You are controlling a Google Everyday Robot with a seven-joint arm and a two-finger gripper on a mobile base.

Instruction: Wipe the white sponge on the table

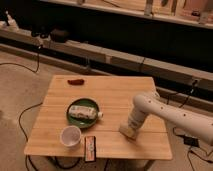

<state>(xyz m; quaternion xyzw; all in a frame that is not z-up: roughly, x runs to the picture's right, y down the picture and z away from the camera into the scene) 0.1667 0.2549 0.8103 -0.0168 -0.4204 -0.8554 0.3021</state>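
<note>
The long dark shelf unit (125,55) ran across the room beyond the table, from ten o'clock over to three o'clock of it, with cables trailing down to the floor.

The table (117,92), a square top of light wood planks, stood in the middle of the view.

The robot's white arm (165,112) reached in from four o'clock and bent down toward the table top on its right side.

The green plate (82,114) lay at about eight o'clock from the table's middle, and a white bottle (84,112) with green markings lay across it.

The round white cup (70,135) stood upright at seven o'clock, just in front of the plate and apart from it.

The end effector (129,129) was down at the table top at about five o'clock, its fingers fully closed, with the white sponge (128,131) against the wood; whether the fingers pinched the sponge or only bore on it could not be told.

A small dark flat object (90,148) lay at the near edge, just right of the cup.

A small red object (76,80) lay near the far left corner, at eleven o'clock.
</note>
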